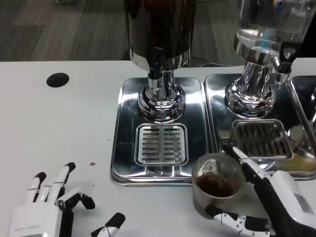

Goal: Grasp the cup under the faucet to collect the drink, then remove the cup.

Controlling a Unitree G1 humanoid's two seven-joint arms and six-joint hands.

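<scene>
A clear cup [216,183] with dark brown drink in its bottom stands on the white table, just off the front right corner of the left steel tray [127,133]. My right hand [269,197] is letting go of it from the right, with fingers along its far side and its front base. The dark dispenser's chrome faucet [156,61] hangs over the slotted drain grate [161,143], behind and to the left of the cup. My left hand [52,205] rests at the lower left with fingers spread and nothing in it.
A second dispenser with a clear tank [269,24] and its own faucet [285,58] stands on the right tray [219,94] above another grate [261,138]. A black round hole [58,79] marks the table at far left.
</scene>
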